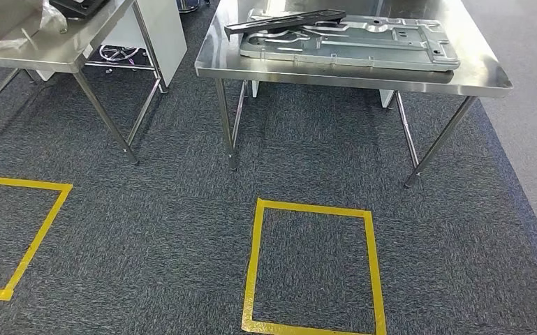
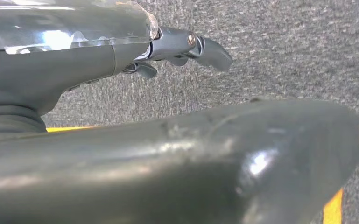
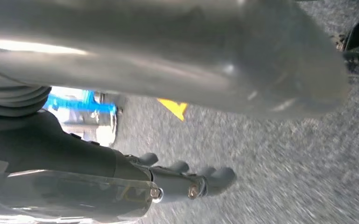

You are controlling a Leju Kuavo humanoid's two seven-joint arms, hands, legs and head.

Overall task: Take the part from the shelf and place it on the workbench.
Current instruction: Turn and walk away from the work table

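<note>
One part [image 1: 284, 23] on workbench [image 1: 489, 73]

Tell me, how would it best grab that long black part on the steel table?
Probably by the near end of the black part, coming from the table's front edge: it is a long, narrow bar lying flat on the grey metal panel, with that end closest to the robot.

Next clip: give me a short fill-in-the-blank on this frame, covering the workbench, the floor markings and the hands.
1. On the steel workbench lies a large ___ metal panel with a black part resting on it.
2. The squares taped on the carpet are ___ in colour.
3. The left hand hangs over the carpet and holds ___.
4. The right hand hangs over the ___ too.

Missing words: grey; yellow; nothing; carpet
</note>
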